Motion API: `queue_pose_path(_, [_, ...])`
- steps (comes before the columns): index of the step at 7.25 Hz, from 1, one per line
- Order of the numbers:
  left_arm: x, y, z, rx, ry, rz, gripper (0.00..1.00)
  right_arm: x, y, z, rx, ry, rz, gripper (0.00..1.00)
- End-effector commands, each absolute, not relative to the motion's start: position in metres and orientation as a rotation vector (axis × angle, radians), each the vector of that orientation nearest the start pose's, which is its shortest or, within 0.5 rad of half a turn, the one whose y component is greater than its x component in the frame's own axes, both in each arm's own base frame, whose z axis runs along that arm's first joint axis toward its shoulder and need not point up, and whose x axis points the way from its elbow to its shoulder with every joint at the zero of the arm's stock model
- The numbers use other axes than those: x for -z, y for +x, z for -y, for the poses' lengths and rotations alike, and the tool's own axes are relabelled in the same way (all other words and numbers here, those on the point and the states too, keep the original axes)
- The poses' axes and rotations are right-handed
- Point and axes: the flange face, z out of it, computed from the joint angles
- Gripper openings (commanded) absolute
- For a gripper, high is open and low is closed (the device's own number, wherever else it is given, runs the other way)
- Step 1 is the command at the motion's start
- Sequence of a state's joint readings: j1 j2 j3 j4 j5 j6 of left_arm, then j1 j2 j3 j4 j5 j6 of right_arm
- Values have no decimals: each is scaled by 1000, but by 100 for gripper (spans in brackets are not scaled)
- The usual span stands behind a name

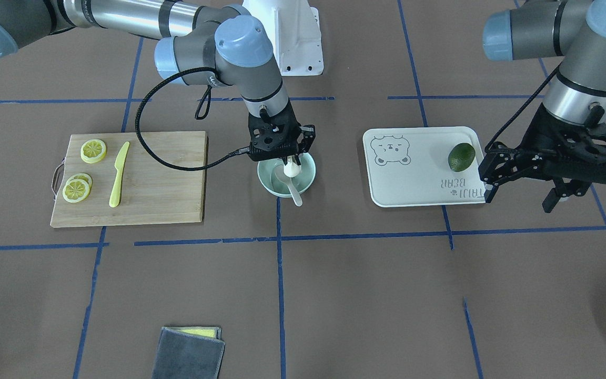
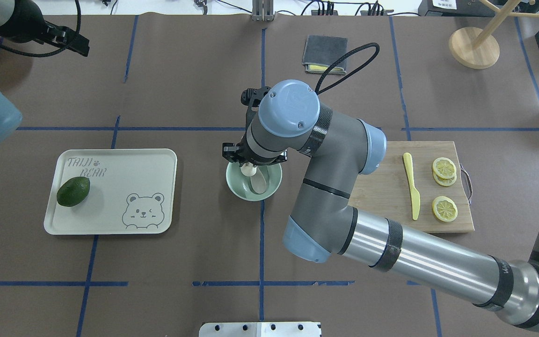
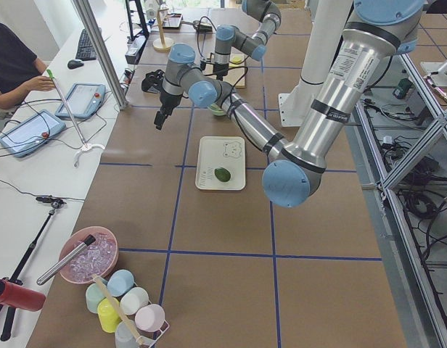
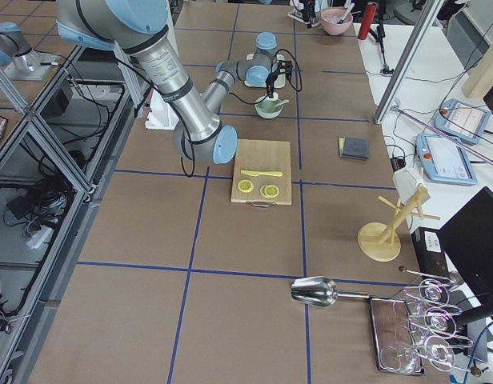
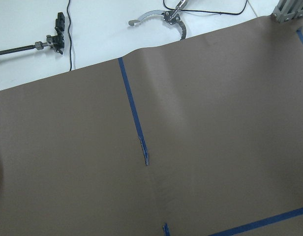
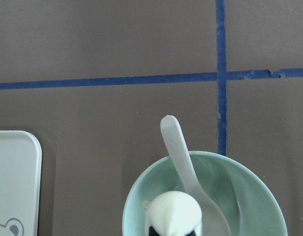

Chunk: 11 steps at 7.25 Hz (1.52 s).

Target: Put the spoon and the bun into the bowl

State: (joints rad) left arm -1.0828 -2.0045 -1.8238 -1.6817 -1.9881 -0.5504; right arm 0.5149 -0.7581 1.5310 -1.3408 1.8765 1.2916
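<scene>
The mint-green bowl stands at mid-table; it also shows in the overhead view. The whitish spoon lies in the bowl with its handle over the rim, as the right wrist view shows. My right gripper hangs just above the bowl, shut on the white bun. The bun sits over the bowl's inside, low between the fingers. My left gripper is open and empty, raised beside the tray, far from the bowl.
A white bear-print tray holds a green fruit. A wooden board carries a yellow knife and lemon slices. A grey cloth lies at the operators' edge.
</scene>
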Motion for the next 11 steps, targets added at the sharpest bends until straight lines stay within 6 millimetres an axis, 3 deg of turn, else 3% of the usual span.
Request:
queue_pose_path(1, [-305, 202, 587, -125, 480, -717, 100, -148, -577, 447, -66, 129, 1026, 99])
queue_pose_path(5, [-310, 197, 589, -136, 487, -702, 100, -145, -577, 447, -67, 130, 1030, 99])
queue_pose_path(7, [-322, 189, 591, -163, 489, -678, 100, -144, -577, 447, -67, 131, 1031, 99])
queue_pose_path(9, [-357, 158, 595, -200, 477, -628, 100, -142, -575, 446, -66, 136, 1034, 100])
queue_pose_path(10, [-374, 143, 596, -220, 473, -602, 100, -140, -559, 453, -82, 148, 1031, 100])
queue_pose_path(11, [-399, 133, 596, -230, 444, -579, 100, -133, -530, 457, -95, 139, 990, 100])
